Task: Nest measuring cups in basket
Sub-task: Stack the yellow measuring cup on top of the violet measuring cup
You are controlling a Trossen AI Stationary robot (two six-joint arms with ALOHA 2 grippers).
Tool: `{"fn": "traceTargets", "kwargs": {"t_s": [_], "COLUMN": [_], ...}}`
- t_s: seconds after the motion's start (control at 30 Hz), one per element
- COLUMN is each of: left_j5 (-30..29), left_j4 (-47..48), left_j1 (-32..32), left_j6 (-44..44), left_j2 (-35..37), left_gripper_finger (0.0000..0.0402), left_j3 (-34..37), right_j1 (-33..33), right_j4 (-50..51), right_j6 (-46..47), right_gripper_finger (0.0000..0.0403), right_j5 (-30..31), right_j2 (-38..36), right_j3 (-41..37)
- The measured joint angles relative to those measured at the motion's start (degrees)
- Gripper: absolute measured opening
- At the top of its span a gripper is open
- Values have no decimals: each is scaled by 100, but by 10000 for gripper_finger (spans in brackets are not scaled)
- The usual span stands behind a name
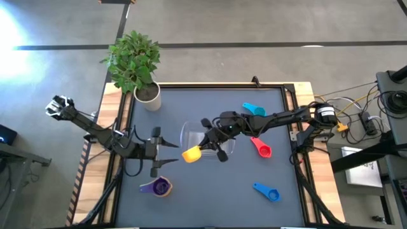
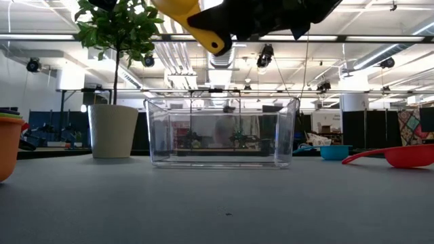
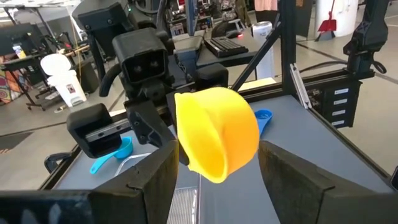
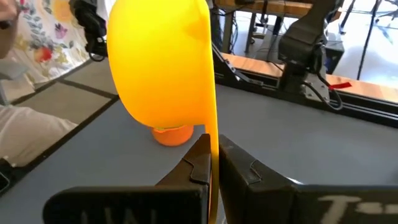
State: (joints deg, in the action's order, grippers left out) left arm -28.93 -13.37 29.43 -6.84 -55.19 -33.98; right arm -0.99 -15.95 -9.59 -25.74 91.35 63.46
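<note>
The right claw (image 1: 205,147) is carrying the yellow cup (image 1: 191,153), fingers pinched tight on its handle or rim edge, so the step in hand looks like handover of this cup to the left claw. In the low view the cup (image 2: 193,20) is hanging high above the surface, over the basket's near left part. The next move probably calls for bringing the cup between the left claw's fingers for it to grasp.

The left claw (image 1: 166,154) is waiting just beside the yellow cup on the surface's left side, fingers part open.

Nearest the front edge are lying the purple cup (image 1: 157,186), seemingly stacked on an orange cup (image 2: 10,146), and the dark blue cup (image 1: 269,193). Farther back is resting the red cup (image 1: 261,148), then the light blue cup (image 1: 254,110). The basket appears to be holding no cup yet.
</note>
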Motion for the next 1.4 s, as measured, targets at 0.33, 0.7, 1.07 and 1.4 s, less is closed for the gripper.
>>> {"fn": "traceTargets", "kwargs": {"t_s": [0.33,0.7,1.07,1.4], "left_j5": [4,395,462,1174], "left_j4": [-9,-144,-266,-315], "left_j1": [-9,-46,-70,-76], "left_j6": [81,136,112,89], "left_j2": [-1,-3,-7,-14], "left_gripper_finger": [204,204,204,175], "left_j3": [0,4,4,4], "right_j1": [0,16,62,61], "right_j4": [-231,-324,-1028,-904], "right_j6": [3,14,155,286], "right_gripper_finger": [8,8,8,8], "right_j5": [-22,-23,-31,-480], "right_j2": [4,4,316,966], "right_j3": [34,170,180,918]}}
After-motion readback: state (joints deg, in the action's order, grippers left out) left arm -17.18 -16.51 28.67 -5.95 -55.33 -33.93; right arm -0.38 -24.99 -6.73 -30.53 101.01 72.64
